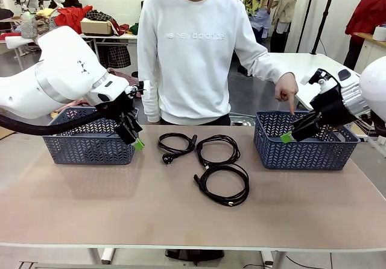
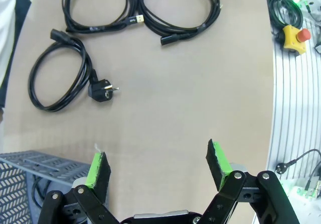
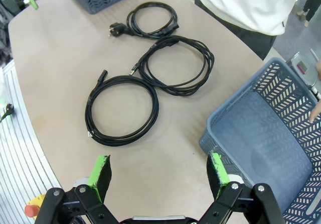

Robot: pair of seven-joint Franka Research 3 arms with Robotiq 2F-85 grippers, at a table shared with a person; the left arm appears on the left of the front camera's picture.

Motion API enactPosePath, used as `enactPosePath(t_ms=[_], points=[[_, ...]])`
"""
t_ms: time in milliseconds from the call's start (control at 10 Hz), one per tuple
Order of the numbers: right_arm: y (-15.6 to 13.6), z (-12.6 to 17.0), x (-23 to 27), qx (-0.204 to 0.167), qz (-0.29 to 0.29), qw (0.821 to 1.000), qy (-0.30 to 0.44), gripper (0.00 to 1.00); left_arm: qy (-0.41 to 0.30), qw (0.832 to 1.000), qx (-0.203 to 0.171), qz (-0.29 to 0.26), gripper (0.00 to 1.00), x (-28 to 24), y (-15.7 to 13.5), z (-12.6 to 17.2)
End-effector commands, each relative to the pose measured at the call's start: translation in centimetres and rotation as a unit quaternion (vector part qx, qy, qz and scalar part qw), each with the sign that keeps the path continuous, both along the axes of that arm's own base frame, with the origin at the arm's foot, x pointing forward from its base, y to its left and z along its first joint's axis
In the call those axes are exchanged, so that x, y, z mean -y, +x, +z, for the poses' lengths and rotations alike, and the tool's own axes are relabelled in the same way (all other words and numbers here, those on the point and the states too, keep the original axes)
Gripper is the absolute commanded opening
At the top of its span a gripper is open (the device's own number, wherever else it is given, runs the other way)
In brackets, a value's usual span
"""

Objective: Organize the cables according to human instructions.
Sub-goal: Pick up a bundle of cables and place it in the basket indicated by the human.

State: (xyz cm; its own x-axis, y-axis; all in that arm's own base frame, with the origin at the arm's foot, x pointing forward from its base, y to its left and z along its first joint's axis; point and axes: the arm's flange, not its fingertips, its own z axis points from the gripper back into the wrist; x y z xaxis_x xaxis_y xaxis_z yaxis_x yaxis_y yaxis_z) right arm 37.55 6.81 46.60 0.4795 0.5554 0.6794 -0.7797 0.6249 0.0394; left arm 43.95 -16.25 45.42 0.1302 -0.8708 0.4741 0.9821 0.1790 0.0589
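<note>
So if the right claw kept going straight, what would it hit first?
The right gripper would probably meet bare tabletop, between the nearest coiled cable and the corner of the blue-grey basket; depth is unclear.

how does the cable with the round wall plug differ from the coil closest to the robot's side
The plug cable ends in a chunky round plug with pins; the near coil has only slim connectors. The plug cable lies on the far side, toward the left basket; the near coil lies closest to the robot's edge, more toward the right basket. Both are thin black cords, coiled flat on the table.
</note>
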Motion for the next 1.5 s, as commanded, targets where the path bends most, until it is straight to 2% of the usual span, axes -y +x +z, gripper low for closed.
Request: enactPosePath(t_ms=[0,200,600,1100,1400], points=[[0.3,-0.2,0.2,0.004,0.009,1.000,0.008,1.00,-0.001,1.000,-0.002,0.000,1.00,0.0,0.1,0.1],[-0.4,0.0,-1.1,-0.006,-0.006,1.000,-0.023,1.00,-0.001,1.000,-0.002,0.000,1.00,0.0,0.1,0.1],[-2.1,-0.5,-6.8,-0.056,-0.009,0.996,-0.068,1.00,-0.001,1.000,-0.002,0.000,1.00,0.0,0.1,0.1],[-3.4,-5.4,-13.4,-0.093,-0.002,0.987,-0.130,1.00,-0.001,1.000,-0.002,0.000,1.00,0.0,0.1,0.1],[-3.0,-6.7,-15.2,-0.108,0.004,0.981,-0.158,1.00,-0.001,1.000,-0.002,0.000,1.00,0.0,0.1,0.1]])
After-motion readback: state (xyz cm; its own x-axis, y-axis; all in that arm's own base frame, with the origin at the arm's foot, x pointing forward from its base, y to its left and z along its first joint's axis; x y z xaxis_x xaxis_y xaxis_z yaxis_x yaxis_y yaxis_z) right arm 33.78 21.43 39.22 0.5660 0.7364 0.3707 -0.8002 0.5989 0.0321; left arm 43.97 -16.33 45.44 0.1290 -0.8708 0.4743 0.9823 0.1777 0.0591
